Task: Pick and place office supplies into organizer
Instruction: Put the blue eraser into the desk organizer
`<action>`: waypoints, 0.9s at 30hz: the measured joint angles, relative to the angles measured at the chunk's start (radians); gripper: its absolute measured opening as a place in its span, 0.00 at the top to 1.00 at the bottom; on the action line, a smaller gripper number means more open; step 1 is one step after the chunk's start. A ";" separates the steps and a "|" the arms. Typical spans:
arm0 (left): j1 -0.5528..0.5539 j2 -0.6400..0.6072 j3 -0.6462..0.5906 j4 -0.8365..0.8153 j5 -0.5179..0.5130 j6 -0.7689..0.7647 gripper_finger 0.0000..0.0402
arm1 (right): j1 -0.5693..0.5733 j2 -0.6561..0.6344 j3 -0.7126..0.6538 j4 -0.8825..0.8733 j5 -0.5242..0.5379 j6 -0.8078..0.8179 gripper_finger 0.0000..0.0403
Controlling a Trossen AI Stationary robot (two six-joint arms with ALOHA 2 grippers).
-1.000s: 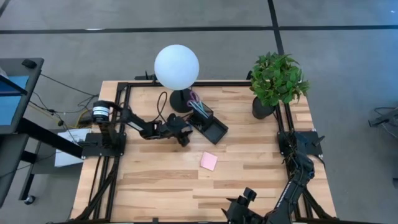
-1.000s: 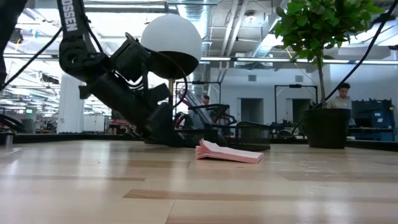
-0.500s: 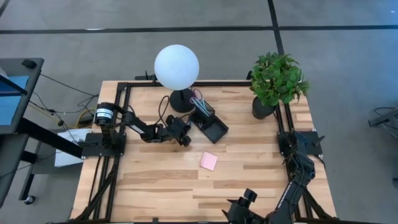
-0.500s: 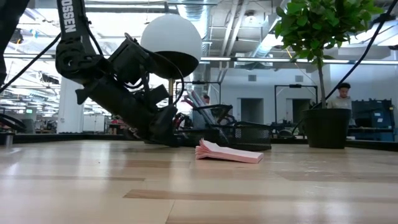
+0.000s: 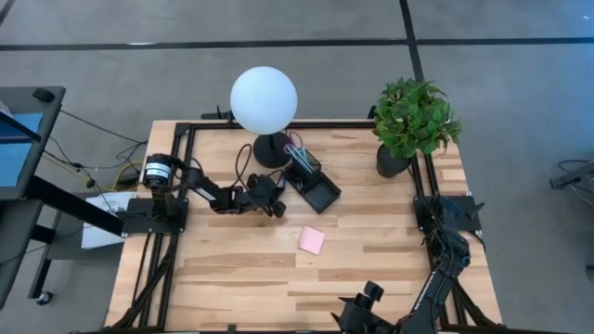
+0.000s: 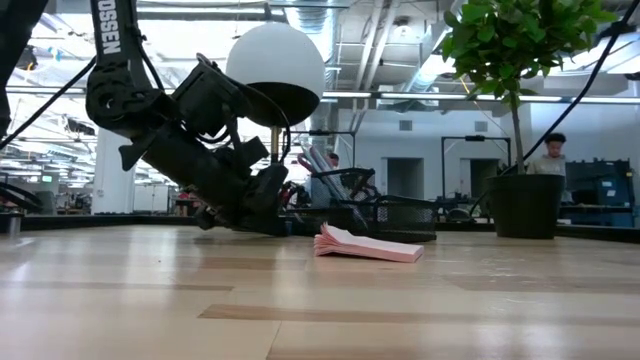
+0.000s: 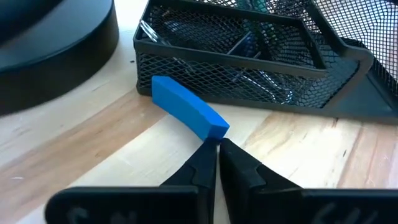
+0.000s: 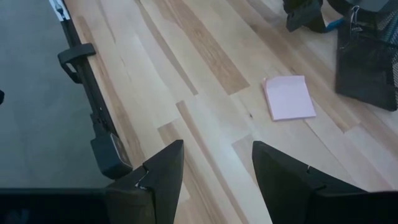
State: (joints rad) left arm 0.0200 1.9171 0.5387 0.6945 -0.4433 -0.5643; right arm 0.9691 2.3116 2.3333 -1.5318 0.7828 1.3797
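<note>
1. Left gripper (image 7: 217,146) has its fingers pinched together, empty, tips touching the blue block's (image 7: 186,113) near end.
2. The block lies on the table against the organizer (image 5: 311,181), at its 8 o'clock.
3. Right gripper (image 8: 214,165) waits open, well apart, so the sticky-note pad (image 5: 312,240) stays reachable.

The left gripper (image 5: 276,210) stayed beside the organizer (image 5: 311,182), hardly moving. Its fingers (image 7: 208,163) went from spread to closed, tips together at the near end of the blue block (image 7: 188,114). In the low view the arm shifted slightly left.
</note>
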 joint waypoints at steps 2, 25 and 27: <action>-0.006 0.000 0.000 0.000 -0.004 0.000 0.97 | 0.000 0.000 0.000 0.000 0.000 0.000 0.54; -0.055 0.003 0.030 0.022 -0.146 -0.029 0.59 | 0.000 0.000 0.000 0.000 0.000 0.000 0.54; -0.043 0.005 0.044 0.005 -0.193 -0.030 0.60 | 0.000 0.000 0.000 0.000 0.000 0.000 0.54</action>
State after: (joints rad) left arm -0.0228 1.9221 0.5823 0.6997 -0.6367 -0.5942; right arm 0.9691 2.3119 2.3333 -1.5318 0.7826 1.3796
